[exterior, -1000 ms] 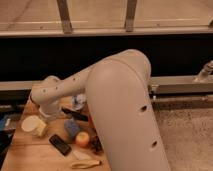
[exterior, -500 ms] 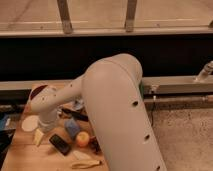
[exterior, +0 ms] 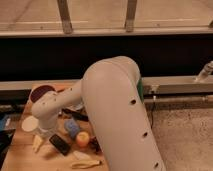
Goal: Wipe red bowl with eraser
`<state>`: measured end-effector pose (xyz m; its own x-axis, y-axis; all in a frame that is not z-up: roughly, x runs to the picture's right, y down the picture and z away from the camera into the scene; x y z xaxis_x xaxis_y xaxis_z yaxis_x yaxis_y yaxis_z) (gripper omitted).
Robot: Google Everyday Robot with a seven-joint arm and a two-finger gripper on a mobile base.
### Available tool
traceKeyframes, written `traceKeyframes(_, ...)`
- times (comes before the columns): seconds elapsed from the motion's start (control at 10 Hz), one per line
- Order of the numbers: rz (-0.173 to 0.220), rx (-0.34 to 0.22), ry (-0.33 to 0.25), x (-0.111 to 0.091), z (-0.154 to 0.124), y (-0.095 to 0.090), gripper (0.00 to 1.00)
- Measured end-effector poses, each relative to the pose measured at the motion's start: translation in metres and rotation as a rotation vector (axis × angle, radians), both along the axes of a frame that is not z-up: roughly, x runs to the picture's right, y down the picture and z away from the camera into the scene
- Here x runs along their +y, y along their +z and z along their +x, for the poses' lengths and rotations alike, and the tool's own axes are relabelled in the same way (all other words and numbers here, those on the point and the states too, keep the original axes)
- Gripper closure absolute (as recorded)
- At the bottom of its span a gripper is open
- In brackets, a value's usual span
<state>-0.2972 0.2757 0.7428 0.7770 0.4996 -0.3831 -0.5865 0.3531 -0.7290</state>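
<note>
Setting: dark wall band under a pale ledge, speckled floor to the right, wooden table [exterior: 19,154] at lower left.

1. Arm [exterior: 115,115]: white and bulky, fills the centre, rising just right of the apple and bending over and past it to the left.
2. Maroon bowl [exterior: 41,92]: well behind and left of the apple, at the table's far edge.
3. Cream disc [exterior: 29,123]: well left of the apple.
4. Apple: round, orange-red with a pale glint, close against the arm's base, which may hide its right side.
5. Blue-grey pad [exterior: 72,127]: just behind and left of the apple.
6. Eraser [exterior: 61,144]: flat and black, lying on the table just left of the apple, not held.
7. Gripper [exterior: 41,136]: low over the table, left of the apple, beyond the eraser. Its grip state cannot be told.

Risks, judged: the eraser lies flat, so a shallow pinch may slip off it. The pad is close, so a drifting approach could nudge it or take it by mistake. The maroon bowl is light and unbraced, and wiping pressure may skid or tip it.
</note>
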Motion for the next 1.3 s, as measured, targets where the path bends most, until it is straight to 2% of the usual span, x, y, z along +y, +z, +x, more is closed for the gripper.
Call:
traceKeyframes(0.3, -0.041, 0.022, 0.011, 0.016, 0.005, 0.009, 0.20)
traceKeyframes(0.4, -0.059, 0.021, 0.031, 0.021, 0.003, 0.011, 0.20)
traceKeyframes(0.5, -0.061, 0.020, 0.036, 0.023, 0.008, 0.016, 0.20)
traceKeyframes(0.6, -0.061, 0.022, 0.036, 0.021, 0.009, 0.015, 0.25)
traceKeyframes(1.0, -0.063, 0.032, 0.032, 0.016, 0.015, 0.013, 0.63)
traceKeyframes(1.1, -0.065, 0.033, 0.029, 0.018, 0.014, 0.012, 0.75)
traceKeyframes(1.3, -0.053, 0.019, 0.029, 0.018, 0.013, 0.014, 0.93)
